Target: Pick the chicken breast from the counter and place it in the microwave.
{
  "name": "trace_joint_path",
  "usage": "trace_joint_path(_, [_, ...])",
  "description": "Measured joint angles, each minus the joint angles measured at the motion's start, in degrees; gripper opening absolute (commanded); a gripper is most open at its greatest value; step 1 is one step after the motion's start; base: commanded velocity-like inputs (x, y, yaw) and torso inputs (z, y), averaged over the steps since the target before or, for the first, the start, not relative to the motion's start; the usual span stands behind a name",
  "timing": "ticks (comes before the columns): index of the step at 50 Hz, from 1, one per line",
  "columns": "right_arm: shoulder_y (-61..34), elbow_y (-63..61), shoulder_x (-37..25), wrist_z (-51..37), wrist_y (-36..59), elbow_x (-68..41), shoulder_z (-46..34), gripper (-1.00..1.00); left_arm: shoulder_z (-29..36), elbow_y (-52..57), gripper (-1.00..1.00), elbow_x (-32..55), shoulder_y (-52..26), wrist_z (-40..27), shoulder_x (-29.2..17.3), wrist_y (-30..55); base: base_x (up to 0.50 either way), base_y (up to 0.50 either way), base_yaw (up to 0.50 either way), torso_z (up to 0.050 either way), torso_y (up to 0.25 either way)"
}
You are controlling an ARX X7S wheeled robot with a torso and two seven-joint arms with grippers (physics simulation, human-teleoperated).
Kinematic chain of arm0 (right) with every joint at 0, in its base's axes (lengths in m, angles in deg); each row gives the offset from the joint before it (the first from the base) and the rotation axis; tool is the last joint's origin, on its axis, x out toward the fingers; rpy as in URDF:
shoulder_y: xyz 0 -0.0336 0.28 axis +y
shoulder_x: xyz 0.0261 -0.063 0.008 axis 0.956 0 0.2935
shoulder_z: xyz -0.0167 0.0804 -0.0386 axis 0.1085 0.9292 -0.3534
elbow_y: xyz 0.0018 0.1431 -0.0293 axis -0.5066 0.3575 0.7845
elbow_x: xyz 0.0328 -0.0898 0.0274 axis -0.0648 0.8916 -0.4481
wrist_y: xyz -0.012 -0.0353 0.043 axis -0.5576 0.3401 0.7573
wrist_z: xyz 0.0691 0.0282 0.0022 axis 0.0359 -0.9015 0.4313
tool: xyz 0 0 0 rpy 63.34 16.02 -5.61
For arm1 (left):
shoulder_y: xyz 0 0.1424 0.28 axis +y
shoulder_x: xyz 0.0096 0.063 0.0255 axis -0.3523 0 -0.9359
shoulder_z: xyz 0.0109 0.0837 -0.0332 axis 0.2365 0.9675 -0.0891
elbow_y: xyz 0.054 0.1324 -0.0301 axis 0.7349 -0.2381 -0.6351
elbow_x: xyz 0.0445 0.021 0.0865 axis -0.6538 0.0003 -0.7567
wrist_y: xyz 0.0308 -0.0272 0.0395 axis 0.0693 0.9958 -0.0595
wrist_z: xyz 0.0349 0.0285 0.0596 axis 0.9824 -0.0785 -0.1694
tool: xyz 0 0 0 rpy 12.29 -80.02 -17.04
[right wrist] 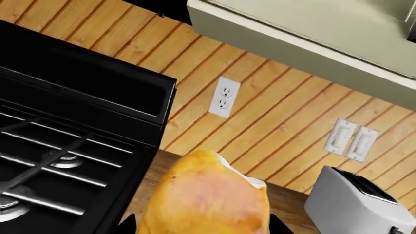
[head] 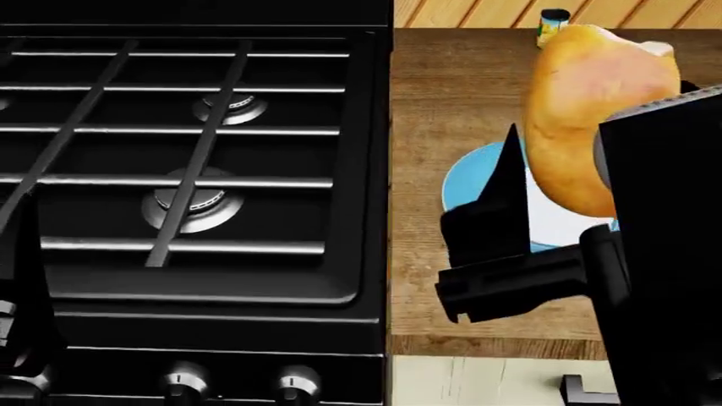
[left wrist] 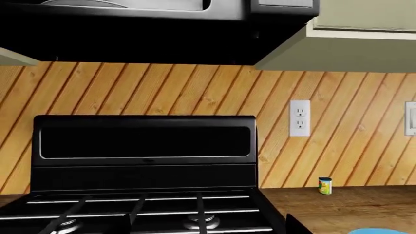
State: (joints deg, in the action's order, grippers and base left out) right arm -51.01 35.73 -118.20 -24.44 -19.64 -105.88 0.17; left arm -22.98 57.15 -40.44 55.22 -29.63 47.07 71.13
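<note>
One claw, right [head: 564, 211], raised over counter [head: 451, 101], apparently clamped on chicken breast [head: 581, 118]; left claw partly seen.

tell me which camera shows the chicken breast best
The head view: the whole chicken breast shows, lifted above the blue plate in the right claw. The right wrist view shows it close up but cut off at the frame edge. The left wrist view does not show it.

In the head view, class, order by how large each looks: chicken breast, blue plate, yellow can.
1. Chicken breast, though it is lifted nearer the camera.
2. Blue plate, partly hidden, so its place is unsure.
3. Yellow can, plainly smallest.
</note>
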Motion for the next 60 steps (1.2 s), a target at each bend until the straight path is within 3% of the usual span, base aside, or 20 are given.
trace_joint_path(4, [0.89,-0.78,-0.42,0.26,-0.57,0.51,1.15,-1.0,0.06,-0.05,1.0,-0.18,0.32,-0.02,-0.01,-0.36,0.0,0.0,0.0,0.0,0.0])
trace_joint_path(60, [5.13,-1.41,0.16,7.96,-1.74,7.41,3.78,-1.0,1.68,-0.41,1.0,0.51,-0.05,-1.69,-0.33,-1.29,0.0,0.5,0.0,0.0,0.0])
